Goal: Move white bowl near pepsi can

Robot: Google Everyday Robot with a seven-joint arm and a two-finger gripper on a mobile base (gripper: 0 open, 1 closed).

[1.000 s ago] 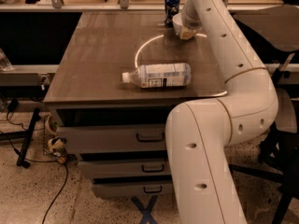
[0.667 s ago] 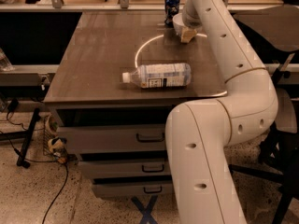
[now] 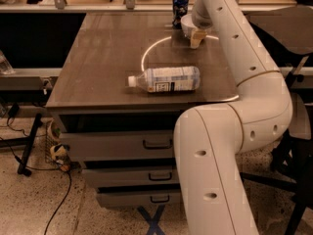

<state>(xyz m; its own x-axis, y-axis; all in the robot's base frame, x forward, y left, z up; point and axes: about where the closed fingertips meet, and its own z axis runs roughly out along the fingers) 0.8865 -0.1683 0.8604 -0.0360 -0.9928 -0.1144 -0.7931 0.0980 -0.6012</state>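
Observation:
The pepsi can (image 3: 180, 5) stands upright at the far edge of the brown table (image 3: 107, 62), dark blue with a silver top. The white bowl (image 3: 186, 23) sits on the table just in front of and right of the can, very close to it. My gripper (image 3: 196, 35) reaches down from the white arm (image 3: 244, 58) onto the bowl's right side and covers most of it. Only the bowl's left rim shows.
A clear plastic bottle (image 3: 166, 79) with a white label lies on its side in the table's front half, cap pointing left. The arm's large lower link (image 3: 210, 170) stands before the drawers (image 3: 117, 143). A dark chair (image 3: 288, 23) is on the right.

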